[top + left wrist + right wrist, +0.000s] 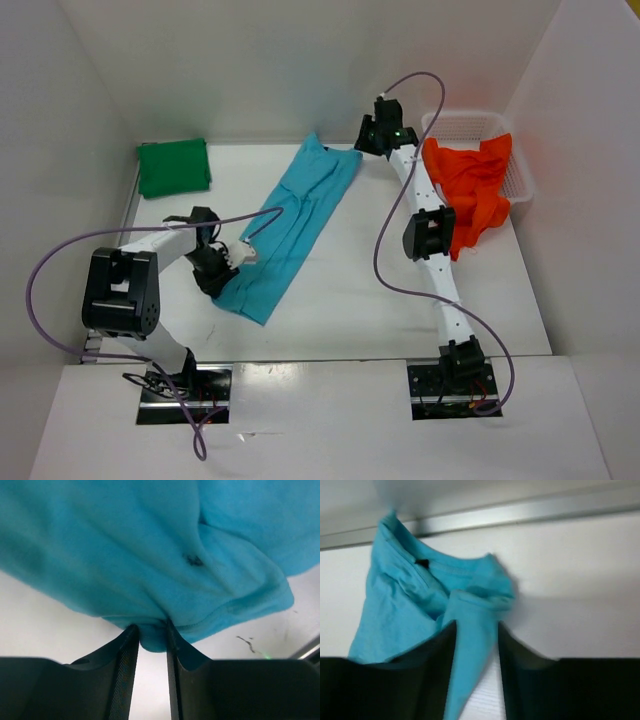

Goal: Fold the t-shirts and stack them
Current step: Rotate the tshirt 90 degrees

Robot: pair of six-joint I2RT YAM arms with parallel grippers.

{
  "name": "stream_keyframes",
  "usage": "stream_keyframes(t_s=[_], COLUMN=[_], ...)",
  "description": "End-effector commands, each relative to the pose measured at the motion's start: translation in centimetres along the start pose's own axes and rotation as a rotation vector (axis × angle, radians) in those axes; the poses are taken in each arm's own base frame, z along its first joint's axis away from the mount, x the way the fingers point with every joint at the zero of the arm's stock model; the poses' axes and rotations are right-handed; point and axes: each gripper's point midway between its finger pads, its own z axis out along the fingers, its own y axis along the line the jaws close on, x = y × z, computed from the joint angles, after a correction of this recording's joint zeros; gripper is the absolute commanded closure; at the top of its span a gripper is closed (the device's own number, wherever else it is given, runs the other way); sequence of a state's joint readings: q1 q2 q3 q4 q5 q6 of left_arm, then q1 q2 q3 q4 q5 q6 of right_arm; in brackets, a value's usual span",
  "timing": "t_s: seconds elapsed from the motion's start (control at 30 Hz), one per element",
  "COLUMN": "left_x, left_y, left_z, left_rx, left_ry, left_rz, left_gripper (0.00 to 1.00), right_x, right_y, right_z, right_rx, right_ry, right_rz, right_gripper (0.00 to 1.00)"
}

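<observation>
Soft turquoise t-shirt (295, 225) forms a long strip

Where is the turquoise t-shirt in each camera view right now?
Top external: turquoise t-shirt lies diagonally across the middle.
Left wrist: fills the upper frame, hem between the left gripper fingers.
Right wrist: left of centre, fold between the right gripper fingers.
Shared landmark: the white table beneath it.

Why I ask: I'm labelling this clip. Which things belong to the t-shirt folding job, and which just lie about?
Job: turquoise-blue cloth t-shirt; folded dark green cloth t-shirt; crumpled orange-red cloth t-shirt.
Lying about: white plastic mesh basket under the orange-red one.
</observation>
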State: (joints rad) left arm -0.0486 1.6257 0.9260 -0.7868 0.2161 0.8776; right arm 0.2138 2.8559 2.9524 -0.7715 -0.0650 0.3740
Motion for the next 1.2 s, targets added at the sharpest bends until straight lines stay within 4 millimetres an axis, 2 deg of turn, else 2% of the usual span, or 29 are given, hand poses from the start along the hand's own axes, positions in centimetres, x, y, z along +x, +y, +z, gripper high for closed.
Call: stream_keyframes(t_s=[0.0, 0.03, 0.07, 0.1, 0.13, 0.23, 0.27, 0.3, 0.33, 0.37, 0.4, 0.43, 0.47, 0.5, 0.53, 0.57, 0.6, 0.63, 0.67, 0.73, 0.77, 0.87, 0.9, 0.93, 0.97, 1.0, 1.03, 1.1, 1.17], left_x=[1.1, 0.7, 0.3, -0.2, 0.1, -0.2, 0.1, 0.3, 0.5, 0.5, 0.8, 1.1, 1.2, 1.6, 1.7, 1.9, 2.5, 2.7, 2.7, 2.7, 1.7, 1.2, 1.2, 0.9, 1.0, 0.8, 0.6, 0.9, 1.1], left_y=[-2.8, -3.2, -3.3, -3.5, -4.1, -4.1, -4.2, -3.7, -3.0, -2.3, -1.7, -1.4, -1.0, -0.7, -0.1, 0.4, 1.1, 1.6, 1.6, 2.1, 1.7, 2.6, 2.9, 3.4, 3.6, 4.0, 4.2, 4.8, 5.0], left_z=[-0.6, -1.1, -1.7, -2.3, -2.6, -3.2, -3.4, -3.6, -3.6, -4.0, -3.8, -3.9, -4.3, -4.5, -4.9, -5.6, -6.0, -6.2, -6.6, -7.3, -7.3, -8.0, -8.1, -8.5, -8.9, -9.0, -9.4, -9.6, -9.7], left_rx=[0.089, 0.112, 0.11, 0.11, 0.126, 0.101, 0.093, 0.064, 0.025, -0.012, -0.045, -0.078, -0.103, -0.118, -0.143, -0.176, -0.198, -0.209, -0.207, -0.205, -0.166, -0.193, -0.206, -0.222, -0.239, -0.251, -0.268, -0.315, -0.335], left_ry=[0.047, 0.04, 0.021, -0.007, 0.004, -0.012, -0.018, -0.023, -0.025, -0.033, -0.035, -0.026, -0.045, -0.056, -0.075, -0.1, -0.123, -0.14, -0.176, -0.238, -0.289, -0.327, -0.325, -0.338, -0.354, -0.365, -0.38, -0.378, -0.377], left_rz=[0.012, 0.007, 0.009, 0.013, 0.008, -0.014, -0.036, -0.084, -0.11, -0.137, -0.19, -0.207, -0.232, -0.266, -0.294, -0.319, -0.371, -0.39, -0.418, -0.469, -0.468, -0.499, -0.507, -0.508, -0.53, -0.536, -0.536, -0.572, -0.57], left_gripper=[0.65, 0.63, 0.62, 0.62, 0.6, 0.53, 0.51, 0.44, 0.4, 0.39, 0.39, 0.39, 0.37, 0.37, 0.37, 0.37, 0.37, 0.37, 0.35, 0.29, 0.27, 0.24, 0.24, 0.24, 0.23, 0.23, 0.23, 0.23, 0.21], right_x=[-6.4, -6.8, -7.9, -8.1, -8.4, -7.7, -7.4, -5.8, -4.4, -1.2, -1.8, 3.1, 5.1, 4.2, 4.6, 11.4, 13.3, 14.8, 17.4, 21.5, 24.2, 29.6, 31.9, 32.7, 35.2, 35.4, 36.9, 38.4, 40.0], right_y=[3.3, 1.8, 2.0, 0.7, 0.0, -1.7, -1.1, -1.0, 1.2, 1.6, 3.8, 5.6, 6.9, 9.4, 11.6, 11.3, 10.7, 10.9, 12.6, 13.4, 15.2, 17.0, 18.5, 19.8, 20.2, 21.3, 20.7, 20.8, 22.0], right_z=[-2.7, -2.9, -4.4, -5.4, -6.2, -9.9, -11.9, -13.3, -14.4, -14.5, -18.0, -18.5, -19.7, -24.3, -25.4, -25.3, -27.8, -29.0, -30.2, -31.8, -32.9, -33.0, -33.8, -33.9, -33.5, -33.2, -31.8, -31.1, -29.9], right_rx=[-0.104, -0.063, -0.044, -0.001, 0.051, 0.176, 0.196, 0.231, 0.252, 0.299, 0.304, 0.378, 0.371, 0.286, 0.207, 0.167, 0.096, 0.057, -0.009, -0.064, -0.089, -0.049, -0.072, -0.089, -0.078, -0.09, -0.04, -0.044, -0.065], right_ry=[-0.2, -0.202, -0.22, -0.202, -0.204, -0.133, -0.106, -0.045, -0.028, 0.052, 0.012, 0.069, 0.085, 0.021, -0.033, 0.101, 0.091, 0.102, 0.147, 0.209, 0.246, 0.315, 0.35, 0.359, 0.4, 0.4, 0.427, 0.478, 0.51], right_rz=[-0.029, -0.017, -0.015, -0.015, -0.01, -0.016, -0.014, -0.014, -0.032, -0.073, -0.092, -0.172, -0.196, -0.183, -0.155, -0.128, -0.071, -0.026, 0.039, 0.076, 0.08, 0.027, -0.002, -0.008, -0.054, -0.068, -0.094, -0.14, -0.166], right_gripper=[0.51, 0.39, 0.28, 0.08, 0.0, 0.0, 0.0, 0.0, 0.0, 0.0, 0.0, 0.0, 0.0, 0.0, 0.0, 0.0, 0.0, 0.0, 0.0, 0.0, 0.0, 0.0, 0.0, 0.0, 0.0, 0.0, 0.0, 0.0, 0.0])
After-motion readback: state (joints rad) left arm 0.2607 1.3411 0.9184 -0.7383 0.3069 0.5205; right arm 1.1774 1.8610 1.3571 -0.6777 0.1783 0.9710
